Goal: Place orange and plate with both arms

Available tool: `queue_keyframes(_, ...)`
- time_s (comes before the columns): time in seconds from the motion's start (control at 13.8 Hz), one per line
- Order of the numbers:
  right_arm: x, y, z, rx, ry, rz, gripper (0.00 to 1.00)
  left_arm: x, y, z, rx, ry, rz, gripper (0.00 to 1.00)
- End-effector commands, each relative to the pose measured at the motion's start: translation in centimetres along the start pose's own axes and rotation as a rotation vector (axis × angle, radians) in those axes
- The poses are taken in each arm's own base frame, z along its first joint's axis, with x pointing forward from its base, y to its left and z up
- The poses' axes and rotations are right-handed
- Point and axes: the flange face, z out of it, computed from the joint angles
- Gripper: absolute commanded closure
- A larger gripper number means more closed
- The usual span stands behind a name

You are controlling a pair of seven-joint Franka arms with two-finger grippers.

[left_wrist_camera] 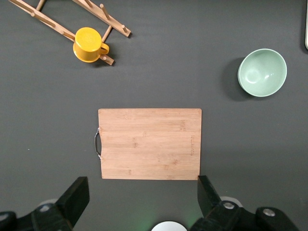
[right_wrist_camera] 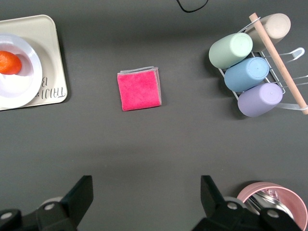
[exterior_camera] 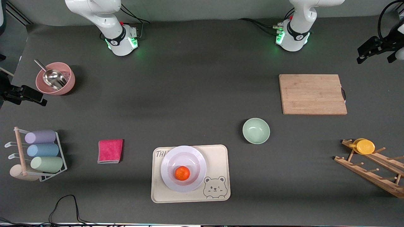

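Observation:
The orange lies in the shallow centre of the white plate. The plate sits on the cream bear tray, near the front camera. Orange and plate also show at the edge of the right wrist view. My left gripper is open and empty, high over bare table beside the wooden cutting board. My right gripper is open and empty, high over bare table beside the pink bowl. Both grippers show in the front view.
A pale green bowl stands beside the tray toward the left arm's end. A wooden rack with a yellow cup is at that end. A pink cloth, a cup rack and the pink bowl with a metal scoop are toward the right arm's end.

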Motion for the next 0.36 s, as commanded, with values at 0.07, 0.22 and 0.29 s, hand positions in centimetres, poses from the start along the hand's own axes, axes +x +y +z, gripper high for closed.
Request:
queue_keyframes(0.07, 0.25, -0.17, -0.42, -0.026, -0.011, -0.01, 0.0, -0.35, 0.4, 0.04, -0.006, -0.006, 0.009, 0.0)
queue_keyframes(0.22, 0.29, -0.17, -0.4, -0.026, -0.011, -0.01, 0.0, -0.27, 0.86, 0.07, -0.003, -0.006, 0.018, 0.0)
queue_keyframes(0.29, 0.29, -0.17, -0.4, -0.026, -0.011, -0.01, 0.0, -0.23, 1.05, 0.12, -0.004, -0.007, 0.021, 0.0)
